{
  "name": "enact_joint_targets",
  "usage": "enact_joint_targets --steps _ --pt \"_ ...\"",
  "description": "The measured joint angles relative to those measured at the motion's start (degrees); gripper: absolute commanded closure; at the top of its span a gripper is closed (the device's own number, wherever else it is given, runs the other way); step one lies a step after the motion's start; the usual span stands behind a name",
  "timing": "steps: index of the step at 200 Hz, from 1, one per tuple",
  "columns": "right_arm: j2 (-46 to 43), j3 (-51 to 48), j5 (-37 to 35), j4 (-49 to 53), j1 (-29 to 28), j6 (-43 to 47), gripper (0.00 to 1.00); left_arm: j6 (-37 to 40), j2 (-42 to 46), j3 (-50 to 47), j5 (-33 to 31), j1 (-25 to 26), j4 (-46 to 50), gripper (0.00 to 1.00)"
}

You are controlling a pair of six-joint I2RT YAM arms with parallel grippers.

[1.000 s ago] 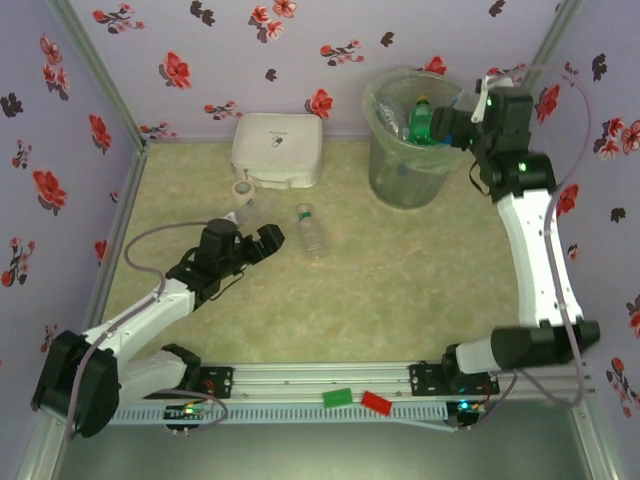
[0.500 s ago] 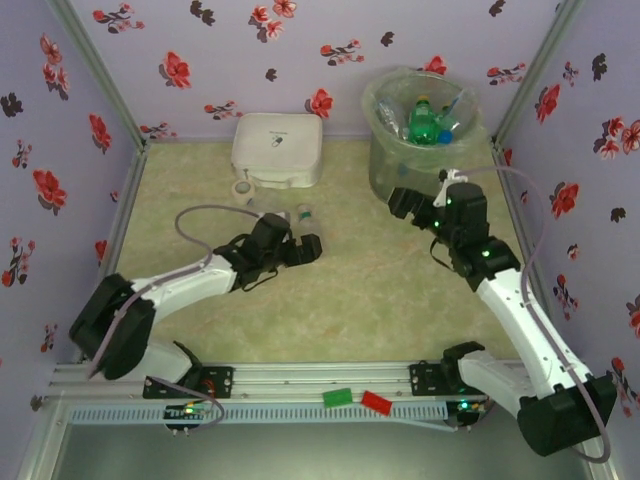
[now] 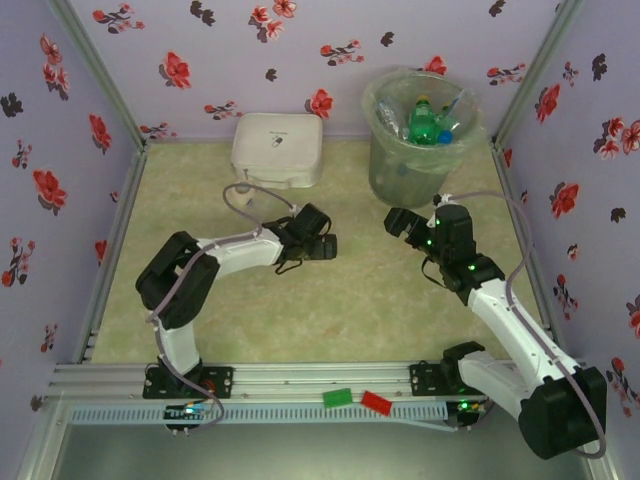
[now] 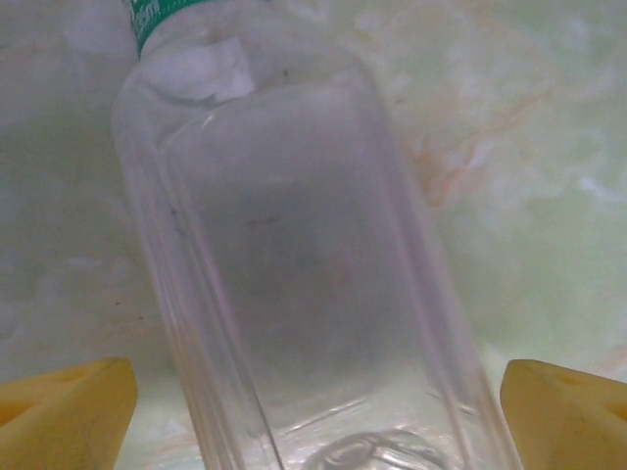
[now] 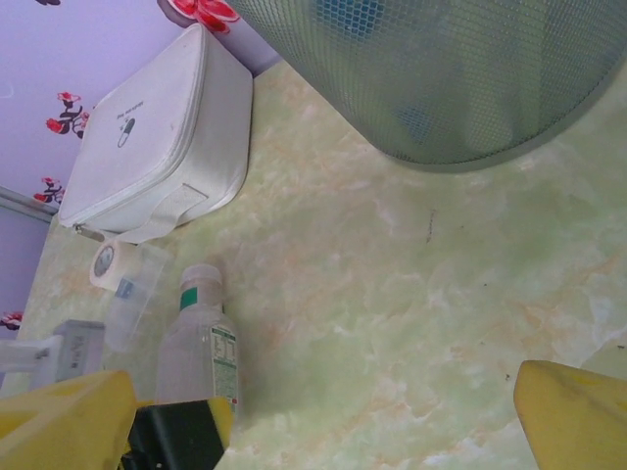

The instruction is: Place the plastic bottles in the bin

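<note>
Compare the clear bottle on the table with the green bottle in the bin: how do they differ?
Colour: the clear bottle is see-through with a pale cap; the green bottle is green. Place: the clear bottle lies on the table, between the open fingers of the left gripper; the green bottle is already in the bin. Both are small plastic bottles.
</note>
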State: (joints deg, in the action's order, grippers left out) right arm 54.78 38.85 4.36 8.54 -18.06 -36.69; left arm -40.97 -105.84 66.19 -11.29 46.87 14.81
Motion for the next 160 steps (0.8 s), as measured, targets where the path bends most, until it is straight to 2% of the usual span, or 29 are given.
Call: enact_joint_targets --steps 35,77,112,134,160 --pt "0.0 -0.52 0.0 -1.29 0.0 0.0 0.0 1.44 -1.33 0.7 -1.18 0.17 0.76 0.3" --pt "0.0 -0.52 0.24 -1.49 0.0 -0.98 0.0 2.89 -1.38 0.79 -2.91 0.17 0.9 0.48" --pt "0.15 -0.52 1.84 -2.84 0.0 -2.19 0.0 3.39 0.44 -1.49 -3.26 0.17 -0.66 0.49" --pt "0.94 -0.52 4.22 -5.42 0.0 -3.41 0.01 4.74 6.1 -6.27 -1.86 0.17 -3.45 0.5" --pt "2.91 -0.52 8.11 -9.57 -0.48 -5.07 0.02 6.88 14.6 -11.5 3.08 0.22 -11.1 0.49"
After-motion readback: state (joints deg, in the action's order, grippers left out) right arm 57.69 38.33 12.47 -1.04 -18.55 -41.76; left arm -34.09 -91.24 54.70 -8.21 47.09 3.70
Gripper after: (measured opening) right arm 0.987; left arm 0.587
